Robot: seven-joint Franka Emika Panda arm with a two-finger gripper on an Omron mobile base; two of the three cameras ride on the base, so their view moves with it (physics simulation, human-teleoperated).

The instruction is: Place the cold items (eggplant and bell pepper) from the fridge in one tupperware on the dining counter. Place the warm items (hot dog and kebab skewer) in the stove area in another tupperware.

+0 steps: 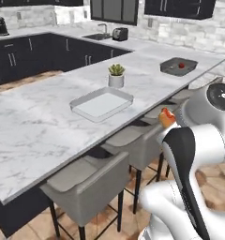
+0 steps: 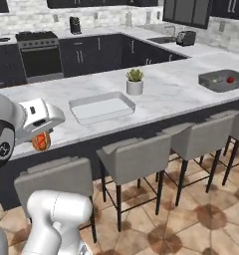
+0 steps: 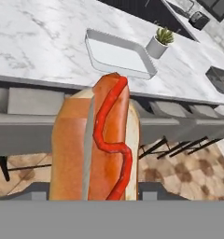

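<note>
My gripper is shut on the hot dog, a bun with a red sausage and a red squiggle of sauce, held out in front of the dining counter above the stools. Its orange end shows beside the arm and under the hand. A clear, empty tupperware lies mid-counter. A dark tupperware at the counter's far right holds a small red item; I cannot identify it. Eggplant and kebab skewer are out of view.
A potted plant stands just behind the clear tupperware. Grey stools line the counter's near side. The stove sits at the back left, the sink and toaster at the back right.
</note>
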